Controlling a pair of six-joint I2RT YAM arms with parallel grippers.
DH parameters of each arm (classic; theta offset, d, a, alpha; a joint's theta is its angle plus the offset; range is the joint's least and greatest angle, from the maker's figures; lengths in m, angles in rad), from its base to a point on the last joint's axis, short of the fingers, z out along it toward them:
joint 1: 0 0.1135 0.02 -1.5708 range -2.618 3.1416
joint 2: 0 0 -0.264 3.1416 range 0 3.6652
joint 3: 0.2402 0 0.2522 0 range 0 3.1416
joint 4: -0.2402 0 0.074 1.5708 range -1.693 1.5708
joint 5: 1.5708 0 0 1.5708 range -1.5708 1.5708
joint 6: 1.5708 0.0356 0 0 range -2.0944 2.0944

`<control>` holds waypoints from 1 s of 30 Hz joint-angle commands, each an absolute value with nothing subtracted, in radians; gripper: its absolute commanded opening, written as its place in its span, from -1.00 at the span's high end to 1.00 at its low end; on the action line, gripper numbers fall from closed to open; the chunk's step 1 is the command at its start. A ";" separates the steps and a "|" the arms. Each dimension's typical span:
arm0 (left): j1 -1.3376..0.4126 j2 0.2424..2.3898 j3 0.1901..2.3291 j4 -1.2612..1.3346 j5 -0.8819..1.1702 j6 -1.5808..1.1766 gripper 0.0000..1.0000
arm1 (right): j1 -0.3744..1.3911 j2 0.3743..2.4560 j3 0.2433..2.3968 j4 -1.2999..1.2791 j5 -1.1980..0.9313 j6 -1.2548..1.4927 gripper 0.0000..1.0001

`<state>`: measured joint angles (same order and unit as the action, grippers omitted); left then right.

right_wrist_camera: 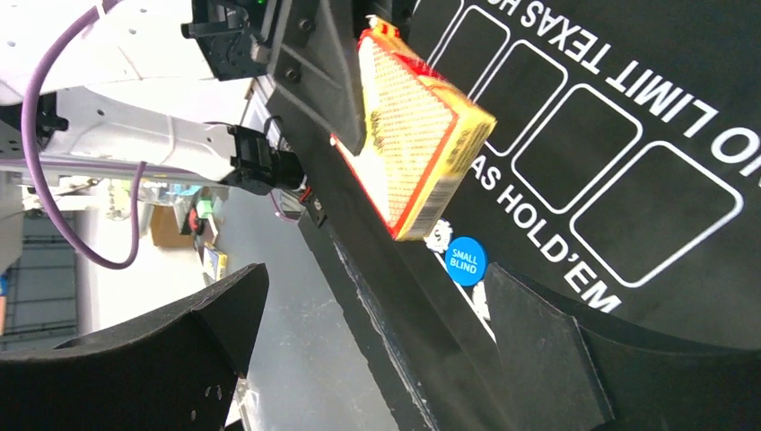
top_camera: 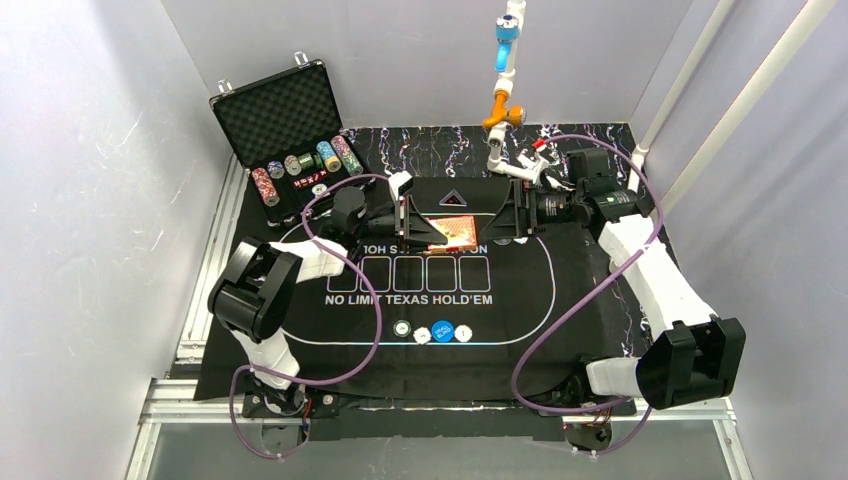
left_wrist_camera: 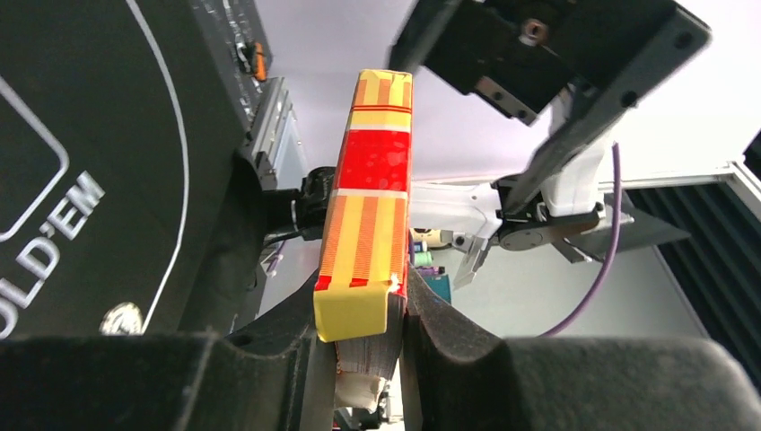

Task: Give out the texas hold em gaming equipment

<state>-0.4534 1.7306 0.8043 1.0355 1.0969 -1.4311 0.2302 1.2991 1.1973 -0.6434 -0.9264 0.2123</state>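
My left gripper (top_camera: 428, 230) is shut on the deck of cards (top_camera: 459, 232), a yellow, orange and red box, and holds it above the far middle of the black mat (top_camera: 560, 290). In the left wrist view the box (left_wrist_camera: 368, 206) stands on edge between my fingers (left_wrist_camera: 467, 359), with card edges showing at its near end. My right gripper (top_camera: 503, 222) is open and empty, just right of the deck and facing it. In the right wrist view the deck (right_wrist_camera: 417, 144) hangs ahead of my open gripper (right_wrist_camera: 359, 350). A blue button (top_camera: 442, 330), two white buttons (top_camera: 463, 333) and a green chip (top_camera: 401, 328) lie in a row near the mat's front.
The open black case (top_camera: 285, 115) stands at the back left with rows of striped chips (top_camera: 305, 165). A fixture with blue and orange parts (top_camera: 505, 70) stands at the back, behind the right arm. The blue button reads "SMALL BLIND" in the right wrist view (right_wrist_camera: 465, 260).
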 commanded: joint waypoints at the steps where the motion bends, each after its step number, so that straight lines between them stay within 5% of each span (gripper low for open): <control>1: -0.487 1.695 0.866 1.170 1.111 -1.480 1.00 | 0.231 1.325 1.155 -0.494 -0.982 0.321 -1.00; 10: -0.505 1.688 0.884 1.166 1.110 -1.465 1.00 | 0.305 1.361 1.144 -0.378 -1.011 0.393 -1.00; 16: -0.511 1.664 0.881 1.162 1.111 -1.455 1.00 | 0.330 1.385 1.129 -0.318 -1.025 0.455 -0.42; 30: -0.511 1.622 0.868 1.097 1.103 -1.432 1.00 | 0.361 1.406 1.095 -0.224 -1.043 0.585 0.11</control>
